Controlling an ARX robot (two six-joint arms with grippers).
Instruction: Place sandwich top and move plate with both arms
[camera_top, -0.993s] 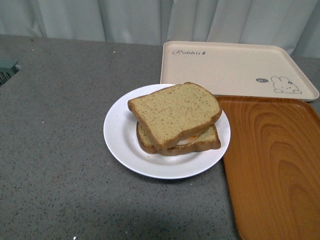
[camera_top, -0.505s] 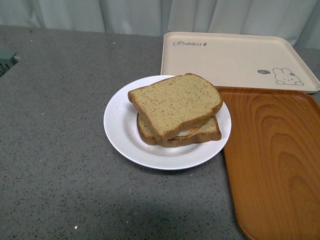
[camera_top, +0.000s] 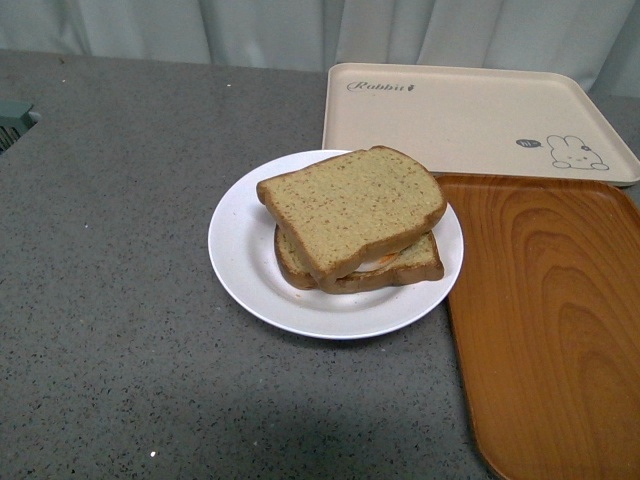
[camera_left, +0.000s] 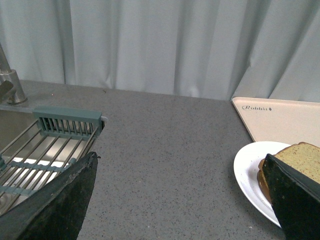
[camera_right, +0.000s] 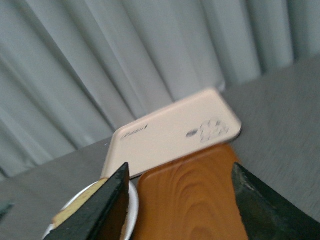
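Sitting unmoved, the top (camera_top: 350, 210) caps the lower slice (camera_top: 415, 265) on the plate (camera_top: 235, 265) (placing looks done), left gripper (camera_left: 180, 157) and right gripper (camera_right: 180, 167) both spread empty, so moving the plate comes next.

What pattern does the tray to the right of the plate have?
The tray is orange-brown wood grain, clearest in the front view.

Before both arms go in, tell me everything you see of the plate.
The plate is round, plain white and shallow, with a smooth, glazed look. It lies flat on the grey speckled counter and carries the top slice, skewed over the lower slice. Its right rim meets or overlaps the wooden tray; its far rim comes close to the cream tray, contact unclear.
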